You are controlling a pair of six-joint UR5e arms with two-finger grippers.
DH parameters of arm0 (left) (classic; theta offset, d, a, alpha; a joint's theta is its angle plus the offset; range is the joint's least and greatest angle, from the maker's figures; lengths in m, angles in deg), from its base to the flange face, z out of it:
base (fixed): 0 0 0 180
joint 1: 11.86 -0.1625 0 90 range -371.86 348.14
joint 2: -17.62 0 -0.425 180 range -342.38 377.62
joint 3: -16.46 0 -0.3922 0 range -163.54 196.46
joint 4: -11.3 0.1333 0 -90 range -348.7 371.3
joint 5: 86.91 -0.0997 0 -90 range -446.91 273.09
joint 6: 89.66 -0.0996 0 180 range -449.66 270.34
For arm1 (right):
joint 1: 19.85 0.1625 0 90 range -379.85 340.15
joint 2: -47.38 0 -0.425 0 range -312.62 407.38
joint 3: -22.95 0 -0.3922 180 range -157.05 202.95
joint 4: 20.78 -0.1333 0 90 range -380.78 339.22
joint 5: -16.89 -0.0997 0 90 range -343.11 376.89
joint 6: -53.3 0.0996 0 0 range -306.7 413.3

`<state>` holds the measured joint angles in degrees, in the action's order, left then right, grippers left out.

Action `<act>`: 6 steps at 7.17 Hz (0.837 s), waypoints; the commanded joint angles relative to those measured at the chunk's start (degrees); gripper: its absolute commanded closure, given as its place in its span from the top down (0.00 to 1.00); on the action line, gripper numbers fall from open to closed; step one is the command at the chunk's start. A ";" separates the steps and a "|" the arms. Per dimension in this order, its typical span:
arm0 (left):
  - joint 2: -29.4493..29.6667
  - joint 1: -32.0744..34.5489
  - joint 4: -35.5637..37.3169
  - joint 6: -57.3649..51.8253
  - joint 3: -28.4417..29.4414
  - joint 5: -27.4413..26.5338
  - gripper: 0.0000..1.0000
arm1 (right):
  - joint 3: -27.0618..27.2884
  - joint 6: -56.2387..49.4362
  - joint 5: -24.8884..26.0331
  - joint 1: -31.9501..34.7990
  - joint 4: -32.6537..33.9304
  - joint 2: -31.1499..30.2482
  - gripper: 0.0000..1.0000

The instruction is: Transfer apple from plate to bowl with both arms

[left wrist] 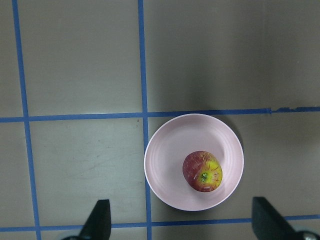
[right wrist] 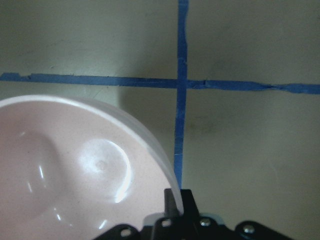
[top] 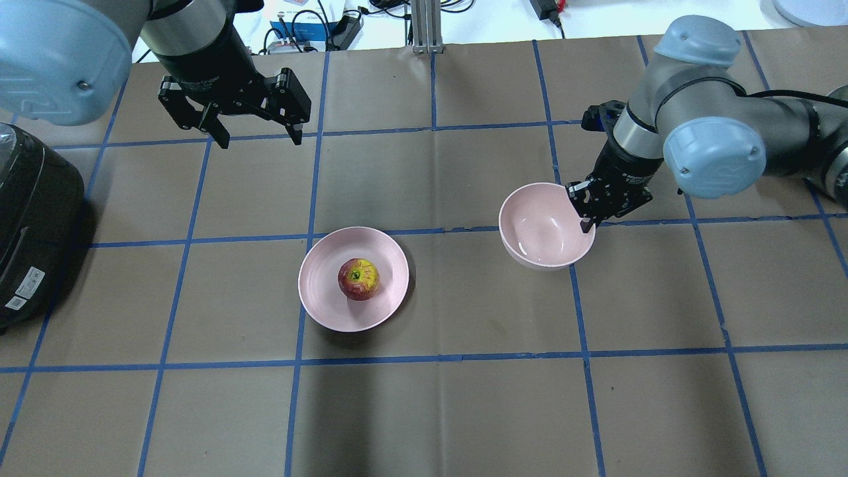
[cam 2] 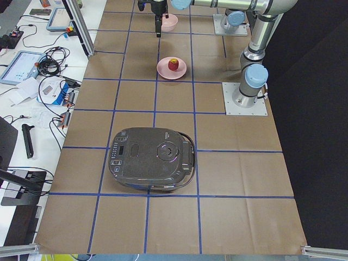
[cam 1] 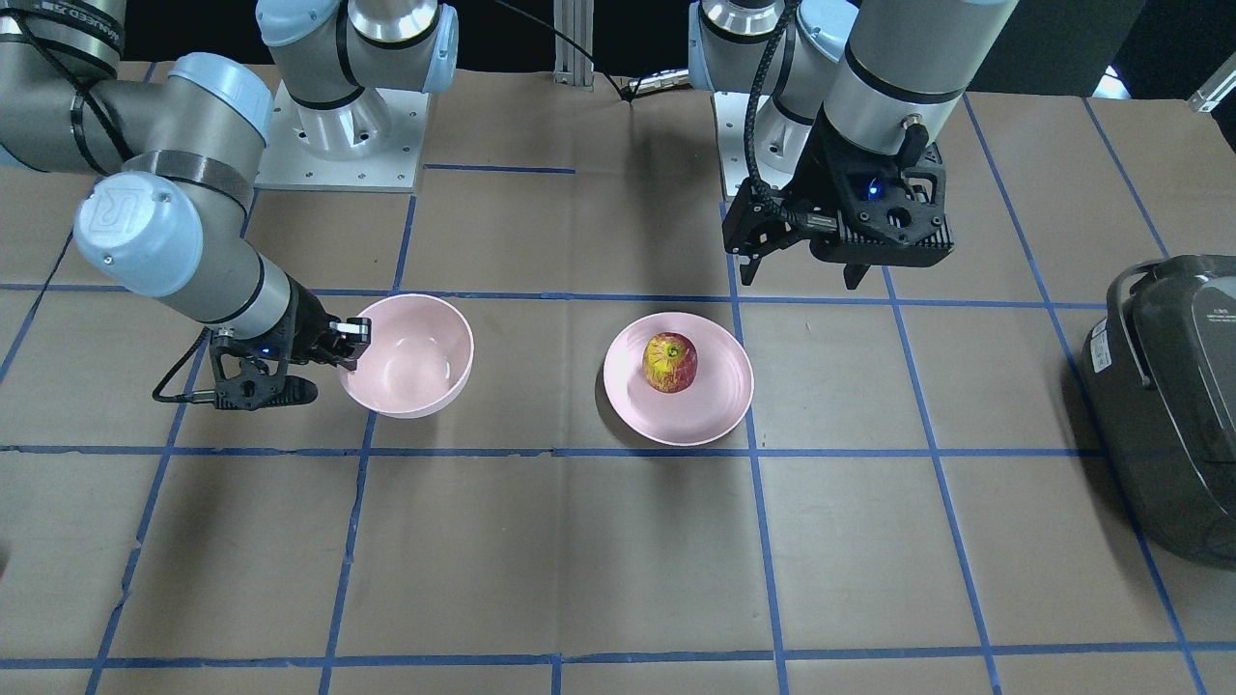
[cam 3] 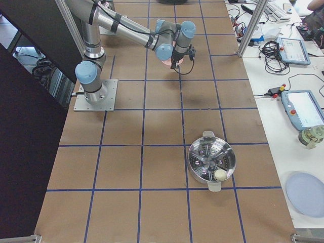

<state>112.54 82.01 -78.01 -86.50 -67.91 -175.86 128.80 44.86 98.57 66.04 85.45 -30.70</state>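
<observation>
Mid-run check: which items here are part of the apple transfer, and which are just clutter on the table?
In the job: apple, plate, bowl, left end effector (open), right end effector (clamped on the bowl rim).
Lying about: black cooker, steel steamer pot.

**Apple on plate, bowl held at rim**

The apple [top: 358,279] is red with a yellow patch round the stem. It sits stem up, slightly off centre on the plate [top: 317,295], which is flat, pale pink and has a shallow rim. The bowl [top: 538,233] is deep, pale pink and glossy inside. It is held upright in the air, well apart from the plate on the robot's right. The right gripper [top: 585,213] is pinched on the bowl's rim. The left gripper [top: 258,140] has its jaws wide, pointing down, raised beyond the plate and apart from the apple.
</observation>
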 commanded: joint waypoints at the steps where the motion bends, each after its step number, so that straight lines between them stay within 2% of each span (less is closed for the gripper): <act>1: 0.09 0.00 0.01 0.00 0.09 0.00 1.00 | 3.73 0.36 -3.97 2.34 6.15 0.90 0.03; 4: 2.98 1.66 1.06 -0.17 -0.96 0.00 1.00 | 4.36 0.80 -3.99 2.44 8.71 5.37 0.03; 5: 3.34 2.54 1.33 -0.70 -4.19 0.00 1.00 | 5.23 2.28 -3.64 2.44 8.64 5.65 0.09; 6: 5.08 2.72 5.68 -0.62 -9.96 -0.43 1.00 | 5.59 3.25 -2.85 2.44 8.81 5.48 0.40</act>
<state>115.95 84.13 -75.85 -86.98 -72.24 -175.95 133.82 46.83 94.99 68.47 93.96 -25.46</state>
